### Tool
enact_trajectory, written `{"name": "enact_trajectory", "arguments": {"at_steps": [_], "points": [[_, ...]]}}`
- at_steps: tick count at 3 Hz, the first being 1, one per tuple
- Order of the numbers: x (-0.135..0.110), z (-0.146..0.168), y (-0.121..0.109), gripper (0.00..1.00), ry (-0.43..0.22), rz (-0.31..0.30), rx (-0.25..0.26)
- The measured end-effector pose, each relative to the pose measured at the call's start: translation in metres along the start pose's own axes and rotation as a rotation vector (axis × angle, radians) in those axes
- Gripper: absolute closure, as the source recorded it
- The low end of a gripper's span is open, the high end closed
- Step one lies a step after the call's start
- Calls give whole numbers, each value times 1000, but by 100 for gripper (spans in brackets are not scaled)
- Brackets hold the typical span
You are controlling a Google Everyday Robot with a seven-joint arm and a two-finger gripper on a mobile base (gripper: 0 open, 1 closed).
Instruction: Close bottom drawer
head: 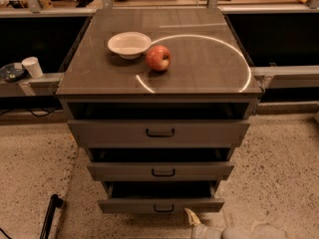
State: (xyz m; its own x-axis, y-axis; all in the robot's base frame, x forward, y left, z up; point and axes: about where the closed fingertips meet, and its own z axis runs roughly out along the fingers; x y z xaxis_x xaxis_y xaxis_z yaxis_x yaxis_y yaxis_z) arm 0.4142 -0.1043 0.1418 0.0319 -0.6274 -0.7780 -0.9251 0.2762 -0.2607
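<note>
The bottom drawer (160, 204) is the lowest of three grey-brown drawers, with a small black loop handle (163, 208). It stands out only a little from the cabinet, with a dark gap above its front. My gripper (192, 217) is at the bottom edge of the view, just below and right of the drawer's handle, its pale fingertip close to the lower edge of the drawer front. The rest of the arm (239, 232) lies low at the bottom right.
The middle drawer (160, 171) and top drawer (158, 132) also stand partly out. A white bowl (129, 44) and a red apple (158, 58) sit on the cabinet top. A black pole (49, 215) leans at lower left. A white cup (33, 66) stands at left.
</note>
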Motion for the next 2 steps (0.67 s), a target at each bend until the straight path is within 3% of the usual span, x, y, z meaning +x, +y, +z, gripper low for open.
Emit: {"name": "enact_trajectory", "arguments": {"at_steps": [1, 2], "points": [[7, 5, -12, 26, -44, 14, 20], [26, 12, -38, 49, -102, 28, 69]]}}
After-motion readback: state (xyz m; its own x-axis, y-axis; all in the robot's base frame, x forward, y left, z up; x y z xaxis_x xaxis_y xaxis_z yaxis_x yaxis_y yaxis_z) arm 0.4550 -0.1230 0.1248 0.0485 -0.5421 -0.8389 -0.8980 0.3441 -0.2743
